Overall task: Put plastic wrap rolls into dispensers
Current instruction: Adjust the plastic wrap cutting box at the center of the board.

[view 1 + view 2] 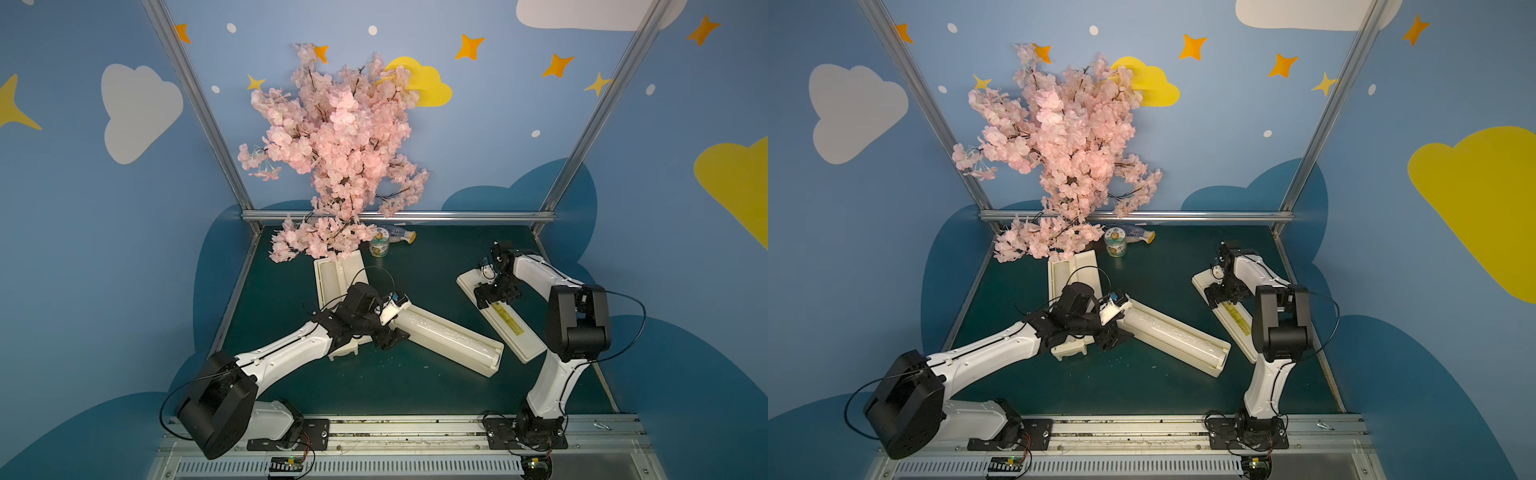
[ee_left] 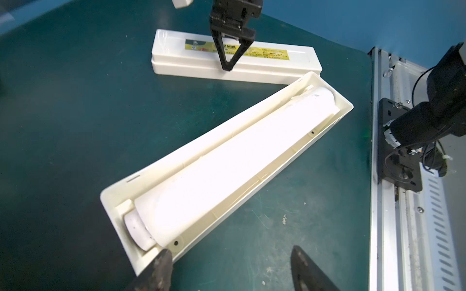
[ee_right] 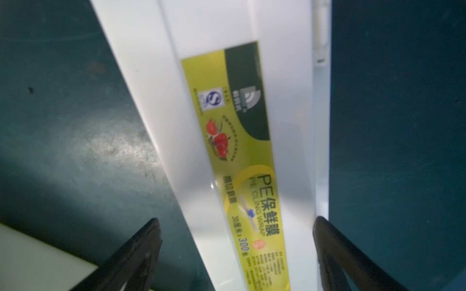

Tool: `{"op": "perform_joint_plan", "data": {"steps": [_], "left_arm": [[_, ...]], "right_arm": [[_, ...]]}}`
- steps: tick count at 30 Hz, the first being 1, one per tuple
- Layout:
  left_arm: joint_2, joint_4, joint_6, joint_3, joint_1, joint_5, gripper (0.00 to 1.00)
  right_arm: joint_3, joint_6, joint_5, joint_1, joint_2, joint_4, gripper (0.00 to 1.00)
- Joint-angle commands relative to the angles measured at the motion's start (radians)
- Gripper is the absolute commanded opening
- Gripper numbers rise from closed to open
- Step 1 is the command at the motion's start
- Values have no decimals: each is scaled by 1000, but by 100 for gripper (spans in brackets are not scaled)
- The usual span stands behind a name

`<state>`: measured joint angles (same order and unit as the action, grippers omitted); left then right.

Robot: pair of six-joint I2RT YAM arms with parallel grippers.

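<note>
The middle box [image 2: 151, 171] is showing smooth cream plastic, its roll [image 2: 227, 163] is gleaming as slick white film, the label [image 3: 242, 151] is shining glossy, and the green mat [image 2: 75, 113] is looking matt, scuffed.

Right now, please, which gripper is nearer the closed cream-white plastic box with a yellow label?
Right. The right gripper hovers over the closed box; the left gripper is apart, beside the roll-filled open cream-white box.

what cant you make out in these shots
- closed dispenser: lid shut in every view, contents hidden
- far open dispenser: its far end is covered by pink blossoms in both top views
- jar: label too small in top views
- yellow label: fine print blurred in right wrist view
</note>
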<state>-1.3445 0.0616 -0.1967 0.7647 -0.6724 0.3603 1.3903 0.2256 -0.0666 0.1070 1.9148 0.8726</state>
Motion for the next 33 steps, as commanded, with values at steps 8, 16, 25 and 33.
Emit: {"op": "perform_joint_plan", "data": {"steps": [8, 16, 25, 33], "left_arm": [[-134, -3, 11, 20, -63, -72, 38], [-296, 27, 13, 112, -79, -121, 25], [-448, 12, -9, 244, -75, -152, 24], [-533, 2, -41, 359, -33, -151, 24]], "right_arm": [[34, -7, 14, -9, 86, 10, 93], [77, 4, 35, -17, 138, 24, 93], [87, 18, -27, -25, 173, 17, 93], [68, 32, -92, -23, 151, 4, 93]]}}
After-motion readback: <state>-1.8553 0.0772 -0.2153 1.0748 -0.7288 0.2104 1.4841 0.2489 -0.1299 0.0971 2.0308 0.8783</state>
